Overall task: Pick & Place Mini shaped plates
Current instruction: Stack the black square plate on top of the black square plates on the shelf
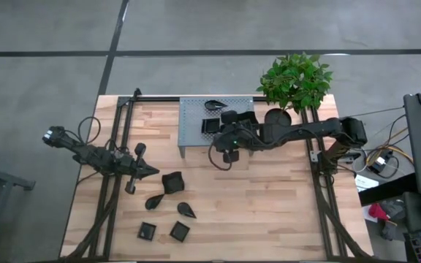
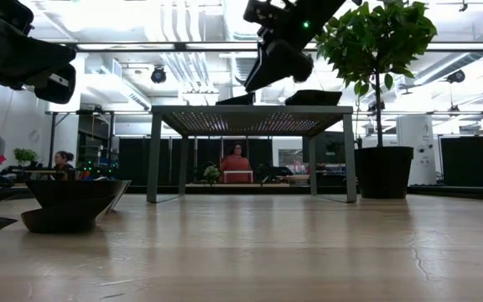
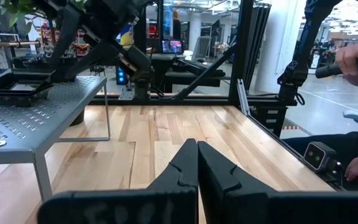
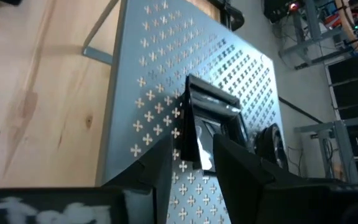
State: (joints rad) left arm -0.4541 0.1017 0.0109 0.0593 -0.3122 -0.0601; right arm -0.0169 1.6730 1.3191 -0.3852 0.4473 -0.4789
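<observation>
1. Right tool spread, empty, above a glossy square plate on the perforated grey stand (back table edge).
2. Left tool pressed together; other plates front-left.

Bright ceiling strip lights are glaring in the low view, silhouetting the grey stand. The wooden surface is blurring nearest that camera and showing soft shadows.

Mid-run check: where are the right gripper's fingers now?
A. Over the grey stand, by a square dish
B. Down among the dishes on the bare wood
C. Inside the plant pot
A: the right gripper hangs open over the grey stand, fingers either side of a square dish.
</observation>
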